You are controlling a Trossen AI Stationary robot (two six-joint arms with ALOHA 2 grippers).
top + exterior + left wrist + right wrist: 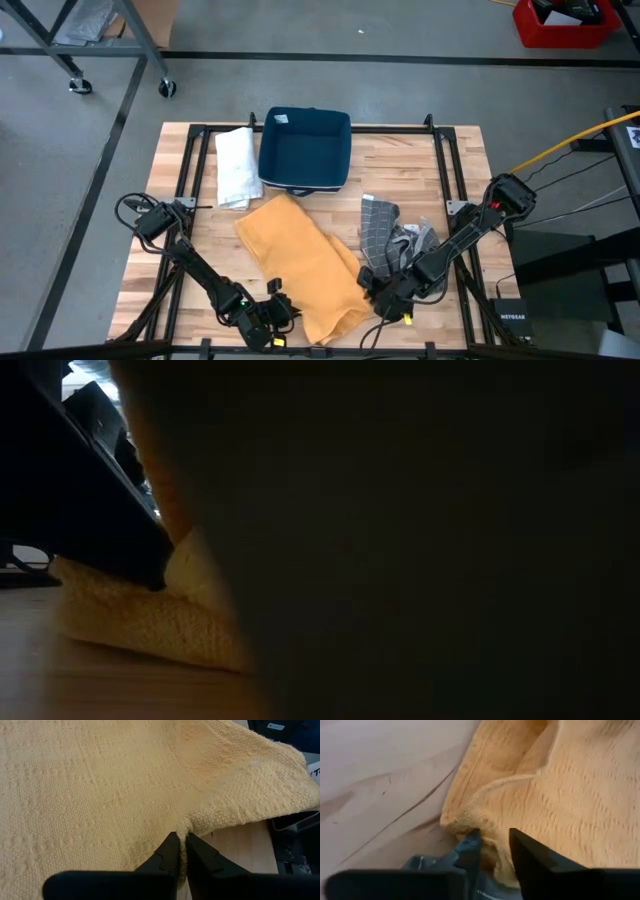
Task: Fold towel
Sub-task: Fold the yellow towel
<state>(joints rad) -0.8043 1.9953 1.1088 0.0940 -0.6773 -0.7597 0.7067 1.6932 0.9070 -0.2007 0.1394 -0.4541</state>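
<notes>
While the left gripper (181, 851) is pinching a fold of the yellow towel (300, 265) tight, the right gripper (492, 851) is straddling the towel's opposite corner with jaws parted, perhaps touching it. The towel is lying slantwise near the table's (455, 170) front edge, between both grippers.

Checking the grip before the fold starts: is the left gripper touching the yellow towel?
Touching. The left wrist view shows the left gripper with its fingers shut on a pinched ridge of the yellow towel, cloth squeezed between them.
</notes>
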